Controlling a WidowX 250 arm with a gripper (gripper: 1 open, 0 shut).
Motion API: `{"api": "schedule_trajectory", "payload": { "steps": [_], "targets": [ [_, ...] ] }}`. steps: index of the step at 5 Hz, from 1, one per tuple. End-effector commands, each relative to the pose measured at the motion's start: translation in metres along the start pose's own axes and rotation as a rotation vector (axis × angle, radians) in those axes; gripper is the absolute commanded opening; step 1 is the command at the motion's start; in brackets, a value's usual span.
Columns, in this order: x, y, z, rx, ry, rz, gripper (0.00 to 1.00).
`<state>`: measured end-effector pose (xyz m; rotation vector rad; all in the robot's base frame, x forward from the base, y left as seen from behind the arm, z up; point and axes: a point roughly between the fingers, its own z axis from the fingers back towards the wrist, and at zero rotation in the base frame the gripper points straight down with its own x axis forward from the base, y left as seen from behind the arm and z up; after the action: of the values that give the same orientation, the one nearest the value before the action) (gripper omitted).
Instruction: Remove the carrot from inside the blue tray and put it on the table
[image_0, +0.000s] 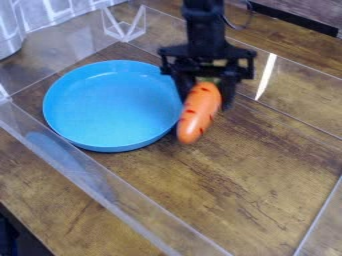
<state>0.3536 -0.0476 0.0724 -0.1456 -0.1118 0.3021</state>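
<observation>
Carrot: a small orange toy carrot (199, 112) with dark notch marks, held in the air just beside the right-hand rim of the tray as I see it. Its tip points down and slightly left; its upper end is up among the fingers.
Claw: black, at the end of the robot arm, coming down from the top of the view. The claw (207, 78) is clamped on the carrot's upper end, its dark fingers spread to either side. The exact contact points are too blurred to tell.
Tray: a round, shallow, bright blue dish (111, 106) with a raised rim, lying flat on the left. The carrot is outside its hollow.
Surface: a brown wood-plank surface (241, 190) with visible grain, glossy, with a bright white streak of reflection at the upper right. It stretches out below and to the right of the carrot.
Behind the tray: a clear, angular plastic piece (124, 24), near the arm.
</observation>
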Motion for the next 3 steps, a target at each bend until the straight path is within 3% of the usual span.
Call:
{"api": "schedule_trajectory", "payload": {
  "steps": [1,3],
  "targets": [
    [0.003,-0.018,0.000,-0.010,-0.058,-0.053,0.00],
    [0.017,-0.016,-0.008,-0.014,-0.048,-0.075,0.00]
  ]
}}
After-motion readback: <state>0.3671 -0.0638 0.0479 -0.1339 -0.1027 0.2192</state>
